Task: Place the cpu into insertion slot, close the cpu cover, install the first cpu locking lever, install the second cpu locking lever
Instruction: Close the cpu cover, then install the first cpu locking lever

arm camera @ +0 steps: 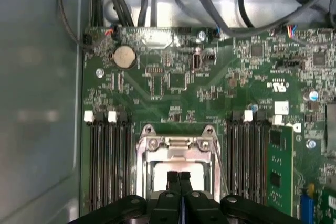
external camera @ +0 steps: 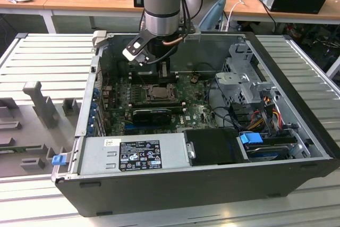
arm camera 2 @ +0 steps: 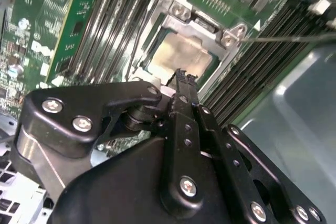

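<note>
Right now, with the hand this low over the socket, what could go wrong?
1. The hand is shut, with its tips right over the cpu inside the cpu cover. An off-centre push down could load the chip unevenly.
2. A thin locking lever sticks out free beside the cover. It looks unlatched and could snag the hand.
3. Memory slots flank the cover closely, so the hand's wide links could strike them on a sideways move.

The grey cylindrical robot arm with a pale blue joint ring (external camera: 162, 3) hangs straight down from twelve o'clock in the exterior view. At its wrist the black two-fingered metal gripper (arm camera: 178, 176) points downward, its slim black fingers (arm camera 2: 184, 98) pressed flat together, tip against tip.
</note>
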Robot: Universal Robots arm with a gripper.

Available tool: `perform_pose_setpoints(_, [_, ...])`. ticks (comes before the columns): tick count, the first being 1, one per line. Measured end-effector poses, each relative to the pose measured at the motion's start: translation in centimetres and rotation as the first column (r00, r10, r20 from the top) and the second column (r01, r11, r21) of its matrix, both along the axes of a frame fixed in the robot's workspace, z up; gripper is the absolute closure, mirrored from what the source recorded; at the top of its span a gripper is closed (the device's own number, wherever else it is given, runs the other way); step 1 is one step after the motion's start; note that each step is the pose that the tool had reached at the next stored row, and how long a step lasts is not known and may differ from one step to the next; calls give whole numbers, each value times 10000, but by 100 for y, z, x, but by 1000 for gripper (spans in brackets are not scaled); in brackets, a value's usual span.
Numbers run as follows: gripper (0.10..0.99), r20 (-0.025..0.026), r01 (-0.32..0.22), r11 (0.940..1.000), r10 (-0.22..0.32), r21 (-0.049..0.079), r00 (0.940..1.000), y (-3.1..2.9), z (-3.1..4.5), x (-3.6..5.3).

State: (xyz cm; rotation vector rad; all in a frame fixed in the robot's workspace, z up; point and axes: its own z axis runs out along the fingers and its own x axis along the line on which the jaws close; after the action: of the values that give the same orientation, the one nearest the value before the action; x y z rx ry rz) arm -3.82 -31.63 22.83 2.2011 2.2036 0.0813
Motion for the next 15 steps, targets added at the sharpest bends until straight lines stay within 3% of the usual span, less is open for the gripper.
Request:
perform_pose_setpoints(5, [980,-1,-1,10000,1,-1,10000,-2,2,-35])
perform_pose_setpoints(9, [980,-2,1,10000,-1,0,10000,-2,95,-37])
perform_pose_setpoints(15, [980,-1,0,10000,0,-1,10000,-2,135,-37])
